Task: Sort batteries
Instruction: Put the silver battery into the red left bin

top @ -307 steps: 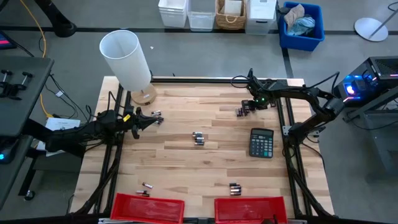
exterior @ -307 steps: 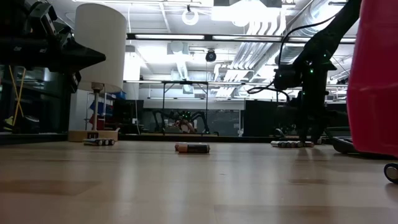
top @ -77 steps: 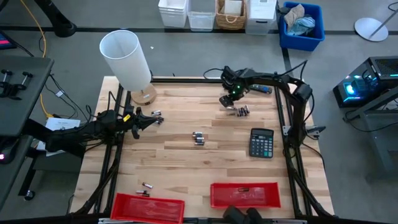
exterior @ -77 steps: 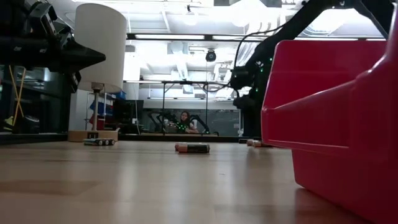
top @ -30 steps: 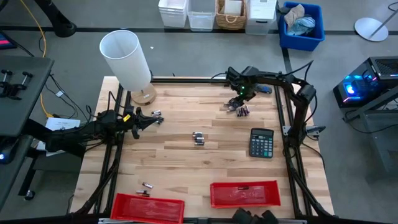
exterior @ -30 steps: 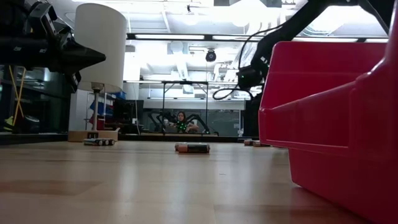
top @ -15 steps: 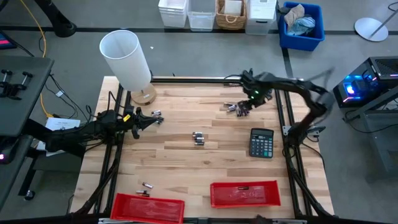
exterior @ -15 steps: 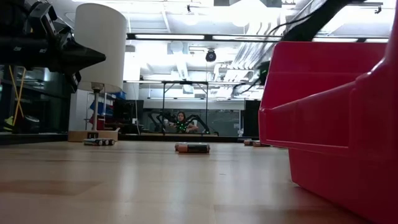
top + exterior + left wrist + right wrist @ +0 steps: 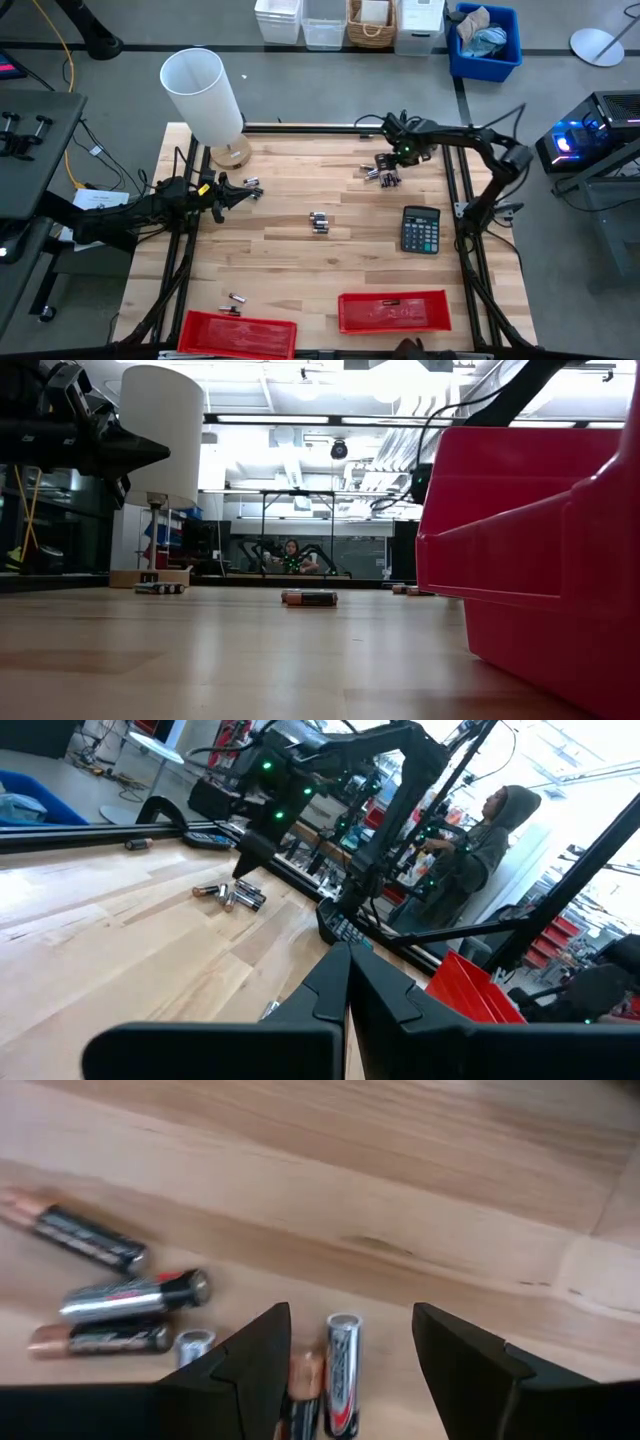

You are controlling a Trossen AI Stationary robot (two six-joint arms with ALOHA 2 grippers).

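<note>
Left hand (image 9: pixel 243 190): fingers together, empty, parked at the left edge of the table (image 9: pixel 290 260), a few batteries (image 9: pixel 254 192) just beside its tip.

Front left: two loose batteries (image 9: pixel 234 299) near a red tray (image 9: pixel 236 334).

Centre: battery group (image 9: pixel 319 221) lying free on the wood.

Front centre-right: second red tray (image 9: pixel 393 312), something small and dark inside, too small to tell.

Rear right: battery cluster (image 9: pixel 130 1308); right hand (image 9: pixel 342 1350) poised over it, fingers apart, straddling two cells, nothing clamped.

Right: black calculator (image 9: pixel 420 229).

Judgement: sorting barely begun; four groups remain out.
</note>
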